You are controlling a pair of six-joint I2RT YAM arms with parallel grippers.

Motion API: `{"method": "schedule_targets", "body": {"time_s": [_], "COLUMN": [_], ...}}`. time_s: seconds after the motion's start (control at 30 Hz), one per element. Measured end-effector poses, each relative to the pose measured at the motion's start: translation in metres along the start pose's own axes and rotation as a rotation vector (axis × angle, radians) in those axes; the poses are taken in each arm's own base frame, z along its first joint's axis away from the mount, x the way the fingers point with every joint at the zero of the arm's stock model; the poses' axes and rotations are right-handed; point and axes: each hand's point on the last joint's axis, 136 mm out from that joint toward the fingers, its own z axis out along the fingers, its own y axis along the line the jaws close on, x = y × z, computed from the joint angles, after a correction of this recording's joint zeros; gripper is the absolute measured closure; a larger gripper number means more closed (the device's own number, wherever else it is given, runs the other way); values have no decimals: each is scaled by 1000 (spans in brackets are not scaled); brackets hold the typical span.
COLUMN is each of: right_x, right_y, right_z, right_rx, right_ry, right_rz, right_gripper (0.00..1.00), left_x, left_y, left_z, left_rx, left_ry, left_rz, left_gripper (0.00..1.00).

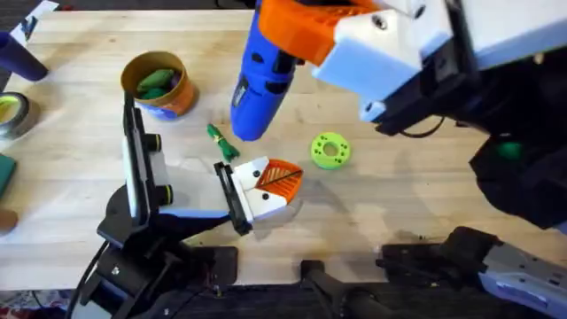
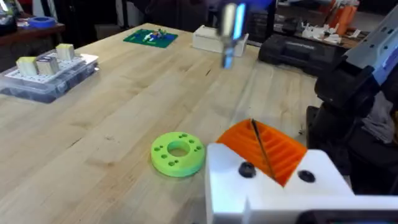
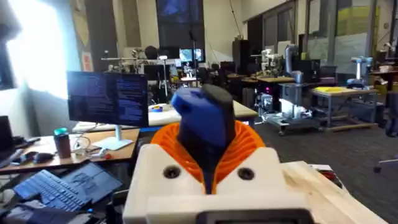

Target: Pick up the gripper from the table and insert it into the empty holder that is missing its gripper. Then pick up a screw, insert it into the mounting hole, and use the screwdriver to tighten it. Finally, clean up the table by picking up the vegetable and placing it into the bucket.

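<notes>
My right gripper (image 1: 292,40) hangs high over the table, shut on the bright-blue screwdriver (image 1: 257,84), seen between the orange pads (image 3: 208,134). Its tip (image 2: 229,37) points down over the table behind the gripper piece. The gripper (image 1: 270,184), a white block with an orange ribbed tip (image 2: 267,152), sits against the short black clamp plate of the holder (image 1: 232,197); two dark screw heads show in its white base. A second long black plate (image 1: 133,159) with knobs stands to the left. The vegetable (image 1: 221,142) lies on the table. The orange bucket (image 1: 182,93) holds green pieces.
A green disc with holes (image 1: 330,151) lies right of the gripper piece (image 2: 178,153). A grey tape roll (image 1: 11,113) and a dark-blue cylinder (image 1: 19,55) sit at the far left. A clear parts box (image 2: 46,74) and a green board (image 2: 150,37) lie farther off.
</notes>
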Motion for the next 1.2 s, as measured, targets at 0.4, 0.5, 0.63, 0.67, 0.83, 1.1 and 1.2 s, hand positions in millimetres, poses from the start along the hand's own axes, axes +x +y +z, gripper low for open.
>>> {"method": "schedule_targets", "body": {"time_s": [0.4, 0.5, 0.63, 0.67, 0.83, 1.1, 1.2], "right_x": [4, 25, 32, 31, 31, 35, 43], "right_y": [6, 0, -2, -2, -2, 3, 3], "right_z": [-4, -5, -5, -5, -5, -4, -2], "right_rx": [-12, 14, 21, 20, 20, -16, -32], "right_ry": [38, 120, 141, 139, 137, 151, 174], "right_rz": [70, 133, 149, 147, 144, 117, 117], "right_gripper": [964, 965, 966, 965, 965, 964, 965], "left_x": [0, 0, 0, 0, 0, 0, 0], "left_y": [0, 0, 0, 0, 0, 0, 0], "left_z": [0, 0, 0, 0, 0, 0, 0], "left_rx": [-1, -1, -1, -1, -1, -1, -1], "left_ry": [0, 0, 0, 0, 0, 0, 0], "left_rz": [0, 0, 0, 0, 0, 0, 0], "left_gripper": [983, 981, 983, 983, 983, 983, 983]}}
